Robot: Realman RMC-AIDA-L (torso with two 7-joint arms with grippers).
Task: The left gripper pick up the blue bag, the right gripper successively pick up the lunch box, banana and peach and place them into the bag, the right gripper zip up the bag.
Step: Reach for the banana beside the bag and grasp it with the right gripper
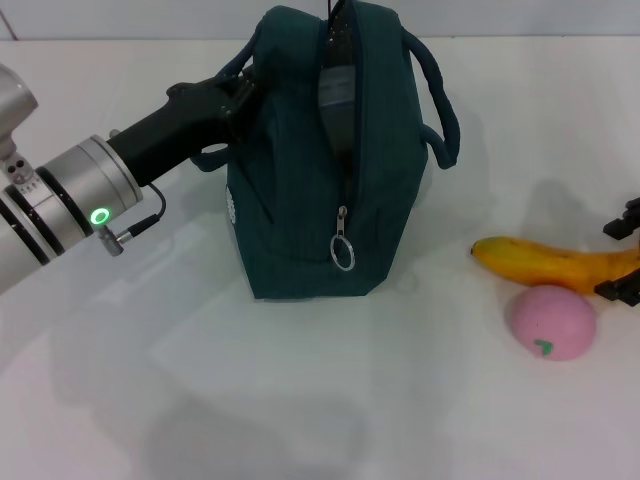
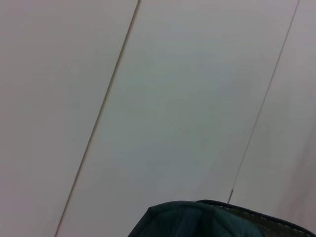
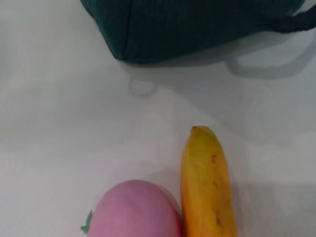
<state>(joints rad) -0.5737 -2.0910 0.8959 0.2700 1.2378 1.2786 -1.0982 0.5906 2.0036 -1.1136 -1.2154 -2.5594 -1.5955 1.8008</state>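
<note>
The blue bag (image 1: 300, 200) stands upright mid-table, its top zipper open and the silver ring pull (image 1: 343, 250) hanging down the front. My left gripper (image 1: 238, 95) is shut on the bag's left side, by the handle; the left wrist view shows only the bag's top (image 2: 197, 222). Inside the opening a pale grey-blue surface (image 1: 335, 90) shows. I cannot tell whether it is the lunch box, and no lunch box lies on the table. The banana (image 1: 545, 262) (image 3: 207, 187) lies at the right, touching the peach (image 1: 553, 320) (image 3: 133, 210). My right gripper (image 1: 605, 259) is open, its fingers on either side of the banana's right end.
White tabletop (image 1: 300, 400) all around, with free room in front of the bag and between the bag and the fruit. The bag's right handle (image 1: 440, 110) loops out toward the fruit side. In the right wrist view the bag's lower corner (image 3: 197, 24) sits beyond the fruit.
</note>
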